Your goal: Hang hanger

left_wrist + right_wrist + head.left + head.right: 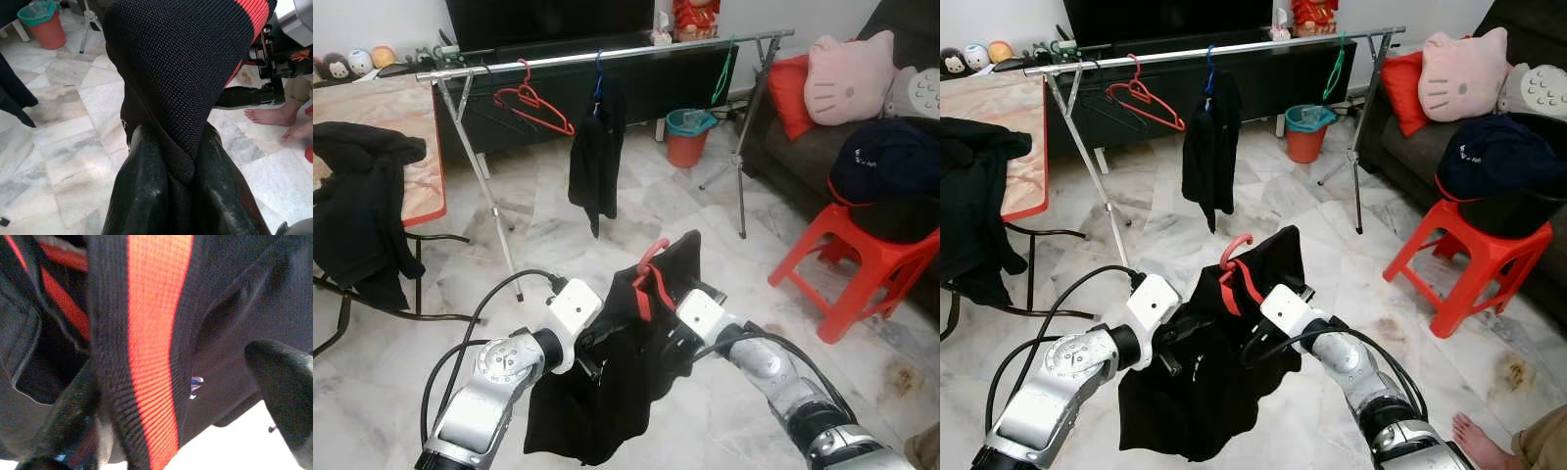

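The left arm is holding up a black shirt [607, 392] on a red hanger [646, 279], low in front of the robot. The left gripper [590, 365] is pinching the shirt tight. The right gripper [674, 345] is wide around the cloth. The silver rail [607, 54] is standing well apart.

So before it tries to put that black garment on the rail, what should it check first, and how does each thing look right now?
1. Left gripper has hold of the black garment: ok, the fingers are pinched on the fabric.
2. Right gripper has hold: cannot tell, one finger lies against the fabric and the other stands apart from it.
3. Red hanger is in the garment with its hook poking up: ok.
4. Free space on the rail: ok, there is a gap between the hung black garment and the green hanger.
5. Close enough to the rail: not ok, open floor lies between.
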`<state>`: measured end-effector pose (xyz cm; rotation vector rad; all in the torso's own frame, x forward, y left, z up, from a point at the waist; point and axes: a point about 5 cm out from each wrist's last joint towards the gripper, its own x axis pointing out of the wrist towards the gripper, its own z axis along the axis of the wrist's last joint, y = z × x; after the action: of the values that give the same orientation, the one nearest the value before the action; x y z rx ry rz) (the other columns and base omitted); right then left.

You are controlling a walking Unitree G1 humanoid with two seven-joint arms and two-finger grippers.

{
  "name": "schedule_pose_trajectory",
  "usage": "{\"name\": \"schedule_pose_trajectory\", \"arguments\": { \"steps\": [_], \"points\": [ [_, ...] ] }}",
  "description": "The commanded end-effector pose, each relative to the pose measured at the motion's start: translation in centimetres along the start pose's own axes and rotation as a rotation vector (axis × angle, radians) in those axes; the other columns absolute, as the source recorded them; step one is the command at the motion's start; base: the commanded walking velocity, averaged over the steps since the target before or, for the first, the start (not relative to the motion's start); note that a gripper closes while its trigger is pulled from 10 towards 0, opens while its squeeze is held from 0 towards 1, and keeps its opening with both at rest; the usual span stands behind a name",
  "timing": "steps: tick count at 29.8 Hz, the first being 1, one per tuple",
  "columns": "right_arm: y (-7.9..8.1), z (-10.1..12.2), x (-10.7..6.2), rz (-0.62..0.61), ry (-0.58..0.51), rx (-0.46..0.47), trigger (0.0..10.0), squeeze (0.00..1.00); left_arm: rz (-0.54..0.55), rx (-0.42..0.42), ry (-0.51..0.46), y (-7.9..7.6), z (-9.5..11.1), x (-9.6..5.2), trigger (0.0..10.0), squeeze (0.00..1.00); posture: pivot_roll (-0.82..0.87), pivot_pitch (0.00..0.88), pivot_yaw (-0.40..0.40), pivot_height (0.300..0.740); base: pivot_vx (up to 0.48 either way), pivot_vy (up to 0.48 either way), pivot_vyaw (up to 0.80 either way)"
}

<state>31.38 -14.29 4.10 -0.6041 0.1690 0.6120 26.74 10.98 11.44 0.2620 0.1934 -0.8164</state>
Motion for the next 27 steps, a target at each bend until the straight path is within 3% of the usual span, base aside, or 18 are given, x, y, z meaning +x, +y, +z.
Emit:
{"name": "schedule_pose_trajectory", "arguments": {
  "steps": [1,27],
  "points": [
    [-0.3,-0.18,0.02,-0.01,0.025,-0.015,0.0,0.0,0.003,0.034,-0.046,0.34,1.47,-0.12,10.0,0.0,0.07,0.0,-0.017,0.74,0.0,0.0,0.0],
    [-0.8,0.39,0.22,-0.067,-0.013,0.001,0.0,0.0,0.021,0.026,-0.044,0.36,1.51,-0.1,10.0,0.0,0.07,0.0,-0.021,0.74,0.0,0.0,0.0]
  ]
}}
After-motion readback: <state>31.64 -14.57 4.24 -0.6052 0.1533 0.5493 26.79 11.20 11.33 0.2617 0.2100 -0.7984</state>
